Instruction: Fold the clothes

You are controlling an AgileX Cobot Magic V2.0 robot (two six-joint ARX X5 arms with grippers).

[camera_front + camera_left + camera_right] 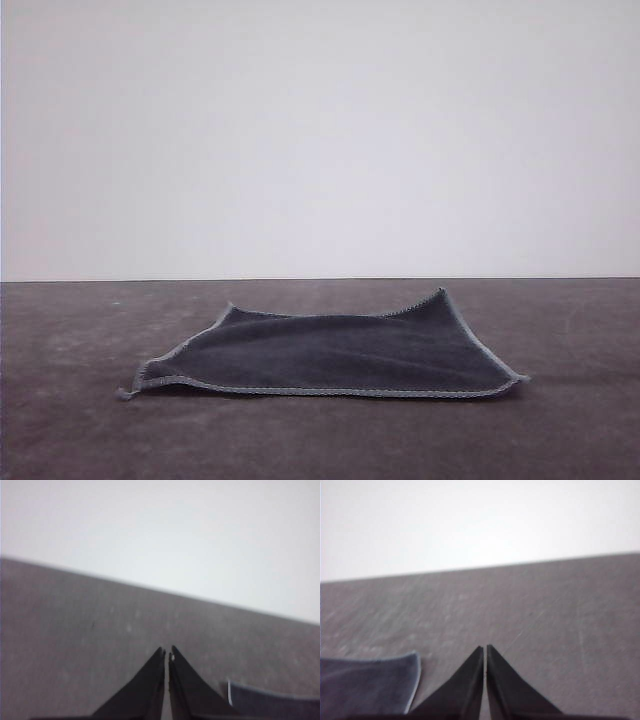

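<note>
The clothes (330, 355) are one small dark charcoal cloth with a light grey stitched hem, lying spread out on the dark table in the front view, its far corners slightly raised. In the left wrist view my left gripper (167, 652) is shut with nothing between its black fingers, and a corner of the cloth (270, 700) lies well below and beyond it. In the right wrist view my right gripper (485, 649) is also shut and empty, with another cloth corner (370, 685) lying well below and beyond it on the table.
The dark grey-brown table (90, 440) stretches wide around the cloth, with bare surface on both sides and in front. A plain white wall (320, 130) rises behind the table's far edge.
</note>
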